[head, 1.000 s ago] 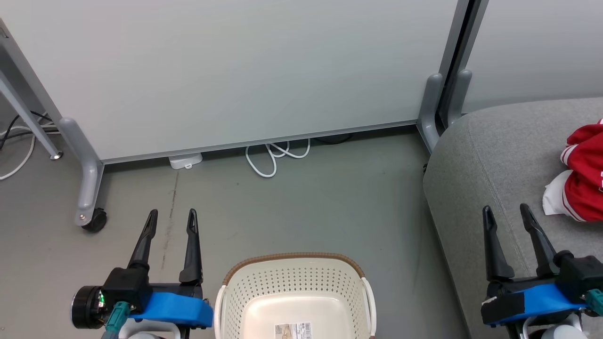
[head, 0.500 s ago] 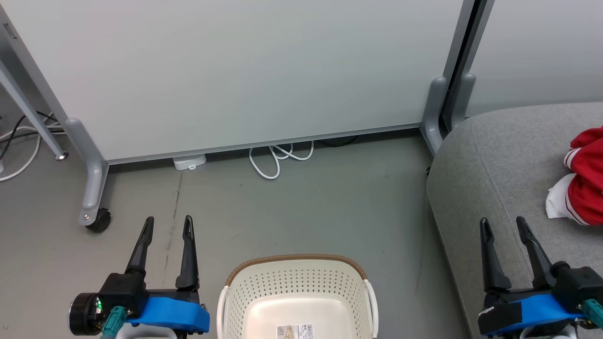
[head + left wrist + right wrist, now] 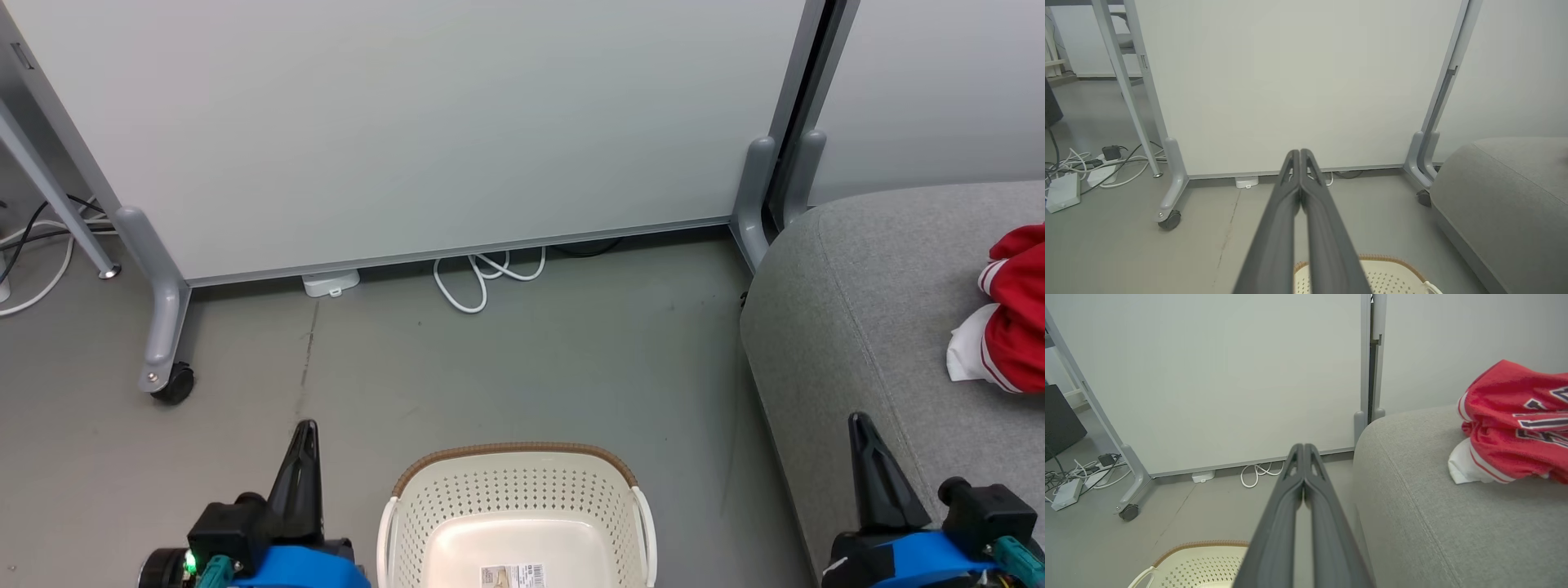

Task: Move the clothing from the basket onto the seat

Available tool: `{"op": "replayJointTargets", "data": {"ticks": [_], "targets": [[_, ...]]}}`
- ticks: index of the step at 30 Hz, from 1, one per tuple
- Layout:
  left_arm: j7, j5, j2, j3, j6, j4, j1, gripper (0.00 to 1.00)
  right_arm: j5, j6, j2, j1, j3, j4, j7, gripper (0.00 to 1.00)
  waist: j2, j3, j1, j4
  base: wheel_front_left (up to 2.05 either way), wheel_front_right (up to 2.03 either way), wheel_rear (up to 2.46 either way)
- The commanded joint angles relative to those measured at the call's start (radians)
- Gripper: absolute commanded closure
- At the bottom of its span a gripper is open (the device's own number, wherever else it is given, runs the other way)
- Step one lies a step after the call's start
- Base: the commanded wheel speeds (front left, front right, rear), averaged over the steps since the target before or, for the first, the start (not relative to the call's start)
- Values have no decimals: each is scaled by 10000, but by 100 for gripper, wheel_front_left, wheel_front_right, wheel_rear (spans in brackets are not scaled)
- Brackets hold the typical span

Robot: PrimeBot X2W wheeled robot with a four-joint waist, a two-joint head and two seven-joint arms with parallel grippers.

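Observation:
The red clothing with white trim lies heaped on the grey seat at the right; the right wrist view shows its dark numerals. The cream basket with a brown rim stands on the floor at the bottom centre, and the part of its inside that shows holds no fabric. My left gripper is shut with nothing in it, left of the basket. My right gripper is shut and holds nothing, over the seat's left edge. Both wrist views show the fingers pressed together.
A pale partition panel on grey castor feet stands behind the basket. White cable loops and a small white box lie at its foot. More cables and adapters lie at the far left.
Both grippers have gone from open to shut and have drawn back toward the bottom of the head view. The head view has shifted slightly. The clothing and basket stayed put.

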Motion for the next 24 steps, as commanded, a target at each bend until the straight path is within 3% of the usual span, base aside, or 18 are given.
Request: {"op": "replayJointTargets", "data": {"ticks": [1,24], "targets": [[111,-352,0,76,-11,-13,-90,100,335,0,-8,-87,-51,8,123,100,-1,1,0,-4,0,0,0],[1151,-4539,-3,596,-136,-99,-376,100,4541,0,-20,-360,-92,7,1148,100,-1,11,0,-60,0,0,0]]}}
